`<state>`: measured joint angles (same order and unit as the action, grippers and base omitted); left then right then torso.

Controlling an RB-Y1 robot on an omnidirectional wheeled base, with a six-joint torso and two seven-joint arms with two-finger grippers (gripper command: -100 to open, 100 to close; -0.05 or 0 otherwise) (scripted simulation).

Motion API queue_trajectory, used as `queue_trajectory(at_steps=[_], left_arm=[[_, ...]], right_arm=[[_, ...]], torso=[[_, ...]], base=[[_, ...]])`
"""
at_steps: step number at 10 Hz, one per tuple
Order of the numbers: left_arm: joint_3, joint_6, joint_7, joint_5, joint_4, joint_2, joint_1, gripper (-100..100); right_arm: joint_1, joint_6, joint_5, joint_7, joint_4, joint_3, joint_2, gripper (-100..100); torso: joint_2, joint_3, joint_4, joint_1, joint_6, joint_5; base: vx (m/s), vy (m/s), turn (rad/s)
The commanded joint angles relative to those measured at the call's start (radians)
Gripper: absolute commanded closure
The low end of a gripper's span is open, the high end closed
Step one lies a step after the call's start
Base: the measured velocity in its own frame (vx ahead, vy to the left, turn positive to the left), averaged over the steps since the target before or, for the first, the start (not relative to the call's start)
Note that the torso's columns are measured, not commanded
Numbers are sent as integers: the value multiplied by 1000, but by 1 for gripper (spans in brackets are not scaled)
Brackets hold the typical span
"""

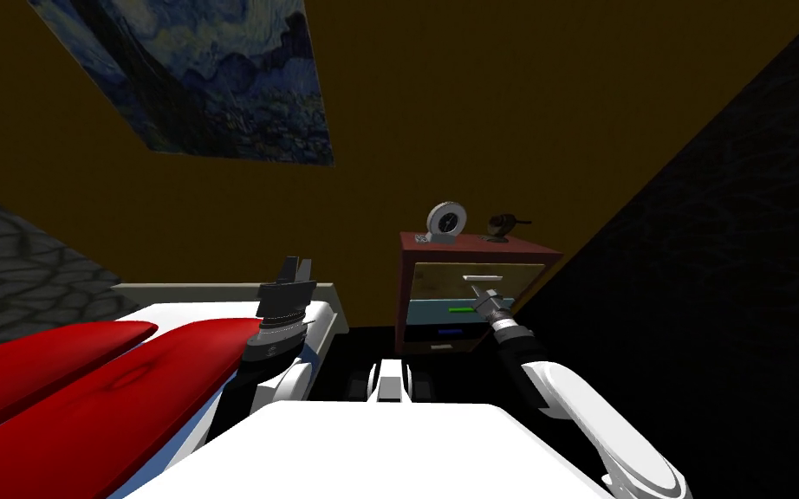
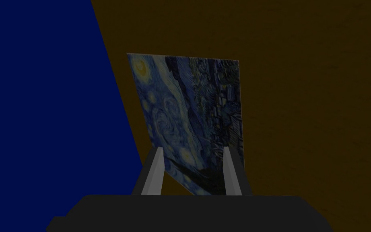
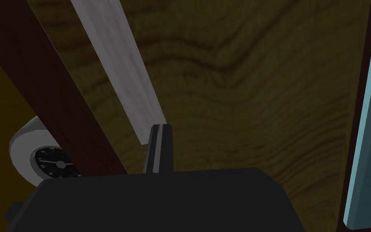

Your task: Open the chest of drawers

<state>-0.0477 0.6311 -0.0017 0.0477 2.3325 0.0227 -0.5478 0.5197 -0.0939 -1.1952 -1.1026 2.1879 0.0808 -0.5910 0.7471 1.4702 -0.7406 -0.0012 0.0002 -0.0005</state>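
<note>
Head view, lower left: two long red cushions (image 1: 103,381) lie side by side on a white bed (image 1: 324,319).

Upper left: a large blue swirling-sky painting (image 1: 216,78) hangs on the dark ochre wall.

Left of centre: the left gripper (image 1: 295,264) stands in front of the bed's far right corner and points up. In its wrist view the two fingers are spread, with nothing between them: released.

Right of centre: the chest of drawers (image 1: 523,249), with a dark red-brown frame, stands against the ochre wall, just right of the bed.
- On its top sit a round white clock with a black face (image 1: 447,220) and, to the right, a small dark object (image 1: 500,225) too small to name.
- The top drawer (image 1: 437,279) has a pale wood-grain front and a straight white bar handle (image 1: 483,278). It looks closed.
- Below it is a light blue drawer (image 1: 431,310) with a green handle (image 1: 463,307), then a dark drawer with a blue handle.

The right gripper (image 3: 160,128) is at the top drawer front. Its fingers are pressed together, clenched on nothing. The tips are just beside the end of the white handle, not around it. I cannot tell whether they touch it.
</note>
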Motion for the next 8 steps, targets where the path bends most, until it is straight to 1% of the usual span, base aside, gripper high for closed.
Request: queue_trajectory(at_steps=[1, 2, 3, 4, 5, 8], left_arm=[[0, 0, 0, 0, 0, 0, 0, 0], [0, 0, 0, 0, 0, 0, 0, 0], [0, 0, 0, 0, 0, 0, 0, 0], [0, 0, 0, 0, 0, 0, 0, 0], [0, 0, 0, 0, 0, 0, -1, 0], [0, 0, 0, 0, 0, 0, -1, 0]], right_arm=[[14, 9, -2, 1, 21, 1, 1, 100], [10, 8, -2, 2, 15, 2, 1, 100], [29, 7, 7, -18, 23, 10, 8, -100], [36, 7, 10, -27, 27, 14, 12, -100], [54, 7, 17, -47, 37, 22, 19, -100], [106, 5, 28, -108, 76, 47, 33, -100]], torso=[[-3, 2, 1, 1, 0, 0], [-7, 5, 2, 2, 0, 1], [-15, 9, 4, 2, -1, 1], [-21, 13, 6, -4, -1, -1], [-20, 13, 6, -6, 0, -2], [-10, 6, 3, 5, 0, 2]], base=[[-192, 1, -59], [-90, 2, -15], [46, -107, 22], [104, -180, 22], [138, -171, 11], [184, -109, 2]])
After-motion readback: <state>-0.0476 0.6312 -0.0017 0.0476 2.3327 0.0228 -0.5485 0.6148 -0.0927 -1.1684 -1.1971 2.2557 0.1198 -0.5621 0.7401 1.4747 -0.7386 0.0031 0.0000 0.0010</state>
